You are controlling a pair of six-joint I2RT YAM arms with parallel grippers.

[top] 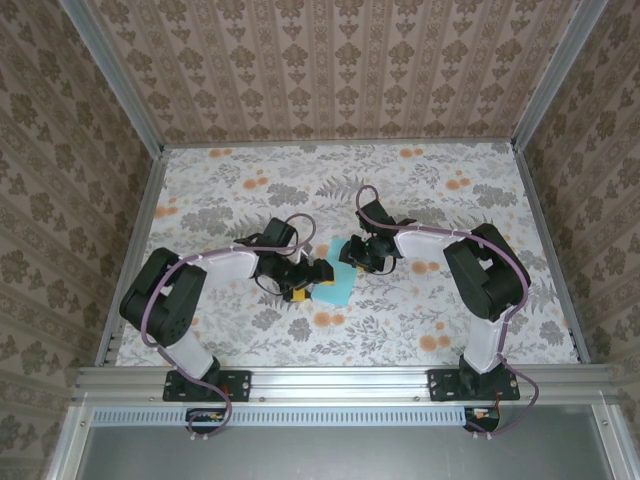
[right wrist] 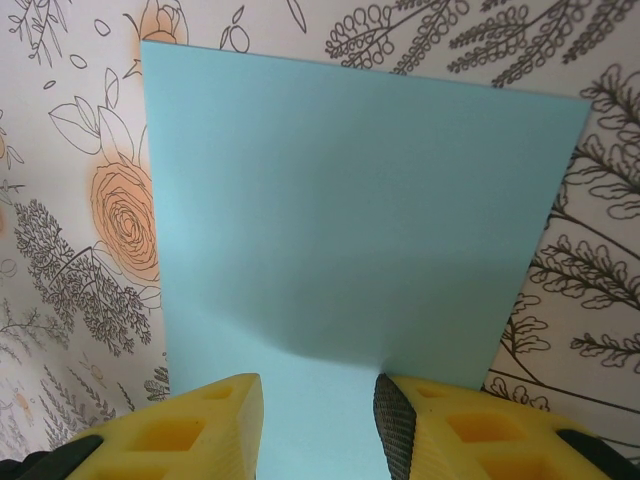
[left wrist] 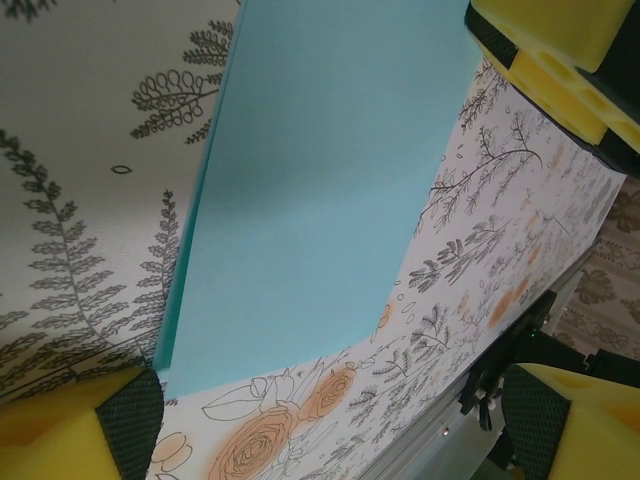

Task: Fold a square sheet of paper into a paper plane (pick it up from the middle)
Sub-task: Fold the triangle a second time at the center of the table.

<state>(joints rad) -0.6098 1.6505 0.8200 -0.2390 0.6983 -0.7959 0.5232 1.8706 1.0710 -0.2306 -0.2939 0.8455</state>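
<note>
Square sheet of paper (right wrist: 350, 220) lies flat on table (right wrist: 60, 300), dead ahead of right gripper (right wrist: 315, 400). Sheet runs on between its parted fingers, nothing gripped. Left gripper (left wrist: 330, 430) gapes wide, sheet ahead, slightly left. Right looks nearer; sheet's sides run straight ahead.

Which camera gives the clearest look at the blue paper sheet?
The right wrist view: the square sheet of paper lies flat, with both far corners and three edges visible. The left wrist view shows it slanted and cut off at the top. The top external view shows it small, partly under the arms.
</note>
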